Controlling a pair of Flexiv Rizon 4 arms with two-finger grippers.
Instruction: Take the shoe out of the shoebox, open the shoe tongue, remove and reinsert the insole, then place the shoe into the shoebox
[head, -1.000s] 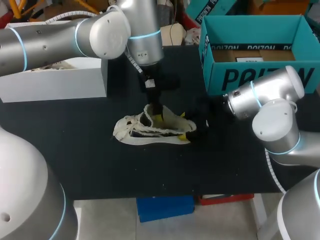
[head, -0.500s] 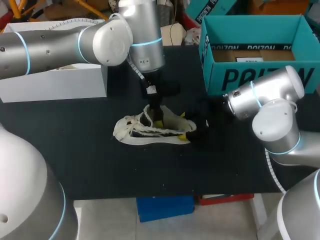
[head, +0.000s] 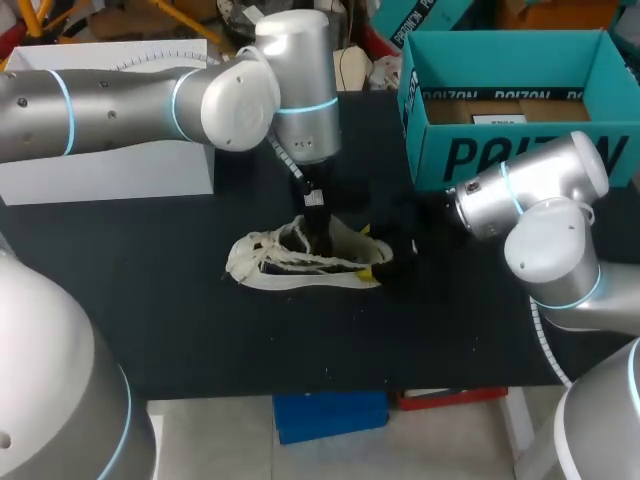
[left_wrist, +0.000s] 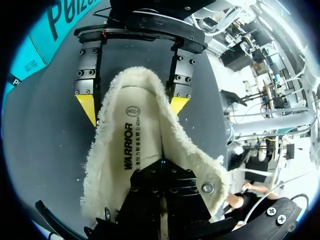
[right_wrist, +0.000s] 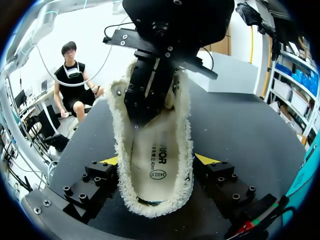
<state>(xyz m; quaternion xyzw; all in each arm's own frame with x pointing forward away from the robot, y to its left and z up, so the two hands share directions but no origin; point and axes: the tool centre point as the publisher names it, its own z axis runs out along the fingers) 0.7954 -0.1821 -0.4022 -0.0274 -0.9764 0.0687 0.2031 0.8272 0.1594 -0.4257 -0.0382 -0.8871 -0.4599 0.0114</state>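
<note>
A cream shoe (head: 270, 262) with a fleece lining lies on its sole on the black table (head: 200, 330), toe pointing left. My left gripper (head: 320, 232) reaches down into the shoe's opening. In the left wrist view its shut black fingers (left_wrist: 161, 167) press on the printed insole (left_wrist: 142, 145) inside the shoe (left_wrist: 105, 165). My right gripper (head: 368, 252) is at the heel. Its yellow tips (right_wrist: 110, 161) touch the fleece collar (right_wrist: 185, 125) from both sides, so it holds the shoe. The left gripper (right_wrist: 147, 107) shows ahead of it over the insole (right_wrist: 157, 155).
The open teal shoebox (head: 520, 150) stands at the table's back right, close behind my right arm. A white box (head: 110, 165) sits at the back left. Bare black table lies in front of the shoe.
My left arm has shifted right and lowered, pushing its gripper deeper into the shoe toward the heel. The right arm and the shoe have stayed in place.
</note>
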